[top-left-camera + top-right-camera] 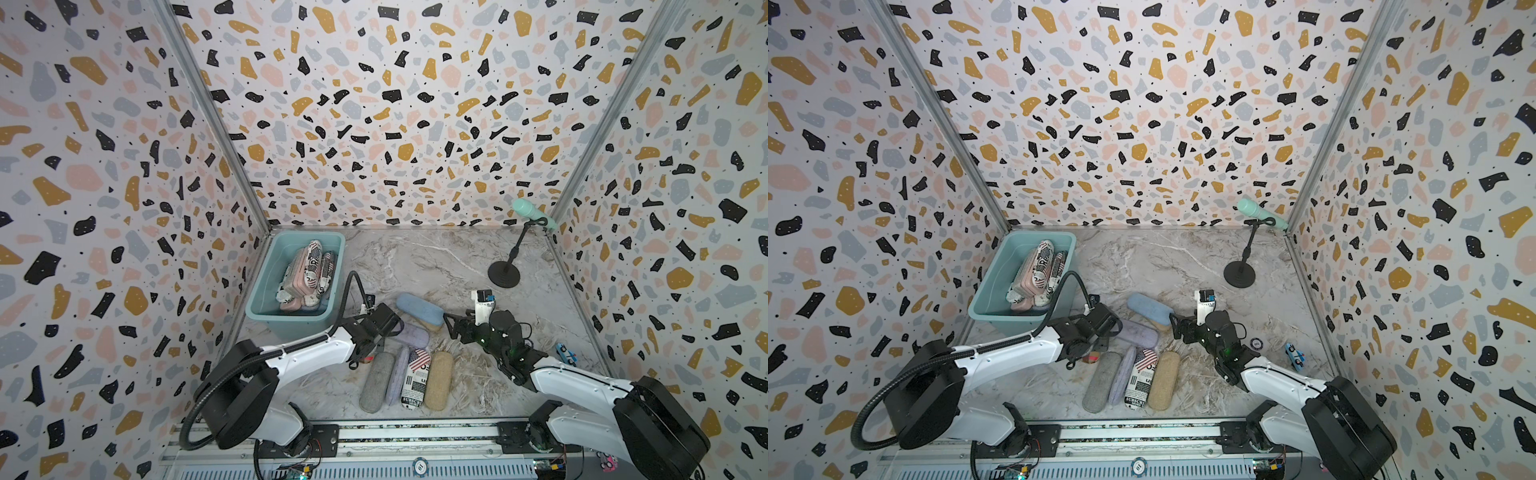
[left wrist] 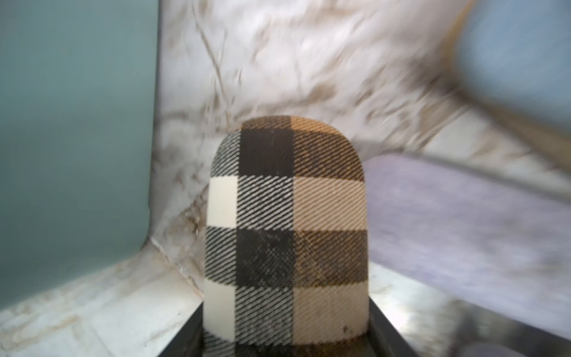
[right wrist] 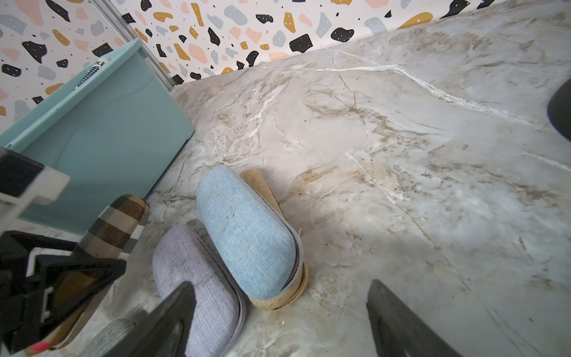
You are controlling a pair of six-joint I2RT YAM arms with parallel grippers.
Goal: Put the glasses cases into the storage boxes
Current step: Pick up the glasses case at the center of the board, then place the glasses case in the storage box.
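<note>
plaid case (image 2: 285, 216) clamped between left gripper (image 2: 285, 304) fingers (image 2: 190, 337), jutting forward

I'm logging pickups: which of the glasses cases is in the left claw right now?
The beige plaid case, the only checked one; the left claw grips it beside the teal tub.

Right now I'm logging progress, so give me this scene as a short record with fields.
left gripper: jaws shut on plaid case
right gripper: jaws open, empty, facing light blue case
teal tub: several cases inside
front row: grey case, lavender case, flag-print case, tan case
</note>
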